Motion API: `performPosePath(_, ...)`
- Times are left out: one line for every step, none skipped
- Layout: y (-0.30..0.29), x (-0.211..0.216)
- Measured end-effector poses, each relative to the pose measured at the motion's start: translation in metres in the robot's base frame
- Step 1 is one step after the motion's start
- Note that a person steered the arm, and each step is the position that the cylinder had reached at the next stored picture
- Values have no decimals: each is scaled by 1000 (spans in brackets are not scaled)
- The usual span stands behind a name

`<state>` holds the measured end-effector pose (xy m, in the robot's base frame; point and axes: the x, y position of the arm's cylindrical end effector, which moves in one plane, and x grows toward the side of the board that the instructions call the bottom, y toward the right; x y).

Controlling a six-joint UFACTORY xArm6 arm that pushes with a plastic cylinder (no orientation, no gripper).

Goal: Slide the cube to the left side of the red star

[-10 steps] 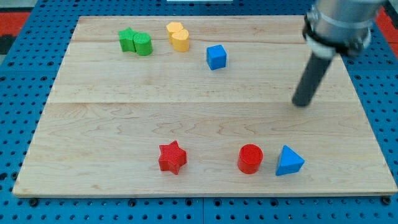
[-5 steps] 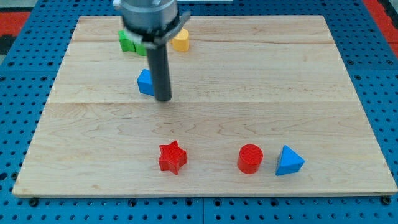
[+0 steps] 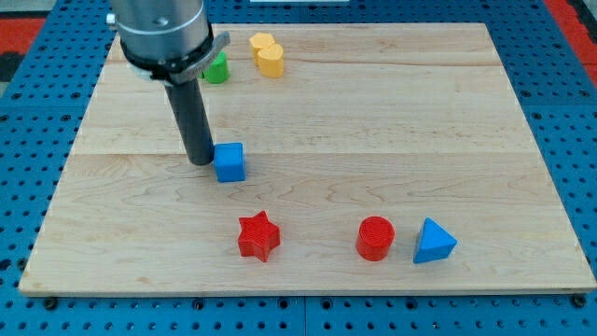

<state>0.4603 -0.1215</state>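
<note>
Tip position: my tip sits in the left-centre of the frame, just beside the blue cube on its left face, touching or nearly so; I cannot tell which.
Fingers: there are none on this rig, only a straight dark rod, so there is no open or shut state to report.
Green block: partly hidden behind the arm at the upper left; its shape cannot be made out.
Blue cube location: left of centre on the wooden board, above the red star and a little to its left, clearly apart from it.
Yellow block: at the upper centre-left, well apart from the cube.
Red star location: lower centre-left of the frame, with bare board on its left where the cube should end up.
Red cylinder: lower centre, right of the star.
Blue triangle: lower right of centre, just beside the cylinder.
Risk, direction: with the tip on the cube's left, a push from here would likely send it rightward, away from the goal side.
Risk, collision: driving it straight down could knock the star out of place.
Risk, rotation: an off-centre contact may spin the cube off the tip.
Containers: none visible; nothing holds anything here.
</note>
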Motion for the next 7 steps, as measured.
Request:
performPosePath(10, -44)
performPosePath(35, -4)
performPosePath(36, 28)
performPosePath(43, 27)
performPosePath(46, 34)
performPosePath(126, 41)
performPosePath(144, 43)
